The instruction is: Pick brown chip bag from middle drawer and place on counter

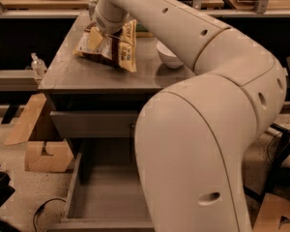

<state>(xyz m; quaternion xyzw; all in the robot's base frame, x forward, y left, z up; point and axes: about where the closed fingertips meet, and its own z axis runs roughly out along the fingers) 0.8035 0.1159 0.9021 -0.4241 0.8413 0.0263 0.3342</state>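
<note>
Camera view: gripper (108, 28) is over the back left of the counter (72, 76), directly on top of the brown chip bag (111, 47). The bag's lower edge appears to touch the counter, near a white bowl (170, 57). The jaws are hidden by the wrist, so I cannot tell their state. The middle drawer (104, 199) is open with no bag inside. Judgement: retrieval done, release can't be confirmed from this view, retreat remains.
</note>
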